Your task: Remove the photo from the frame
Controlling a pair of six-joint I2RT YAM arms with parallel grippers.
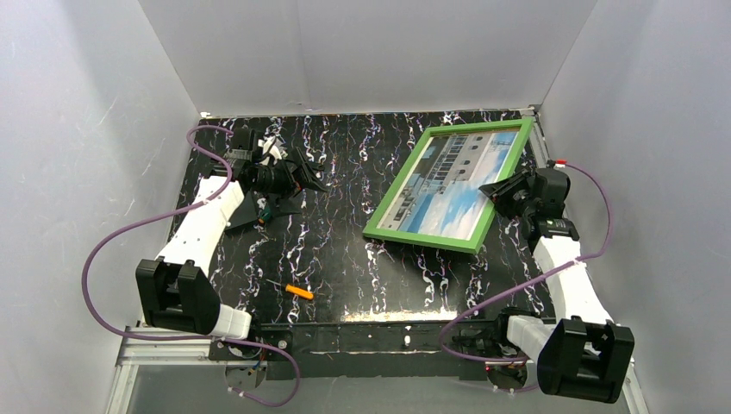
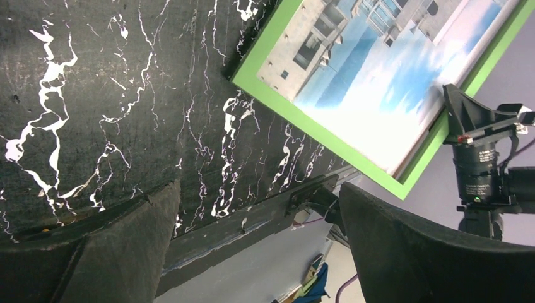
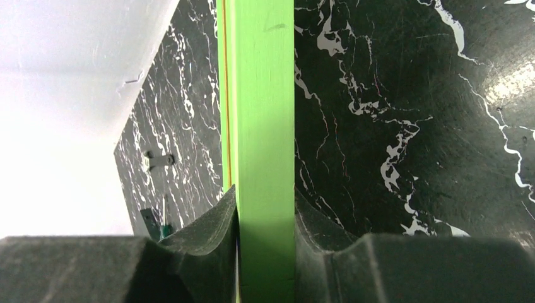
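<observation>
The photo (image 1: 452, 177), a white building under blue cloudy sky, sits face up inside the frame (image 1: 422, 241) on the right half of the dark marbled table (image 1: 345, 259), with the far corner of the frame close to the back right corner of the enclosure. The green border runs unbroken around the print on all four sides. Your right gripper (image 1: 500, 191) is clamped on the frame's right-hand edge about halfway along; the right wrist view shows the green strip pinched between the two black fingers (image 3: 208, 246), pads touching it on both sides. From above, the frame looks tilted, gripped side raised and its near left corner down by the table, though you cannot tell whether that corner touches. Your left gripper (image 1: 297, 177) hangs above the far left part of the table, well apart from the frame, with its jaws spread wide and nothing between them. Its own camera looks across the table at the frame's near corner and at the right gripper beyond. A small orange item (image 1: 301, 292) lies on the table near the front, between the two arm bases; what it is cannot be made out
</observation>
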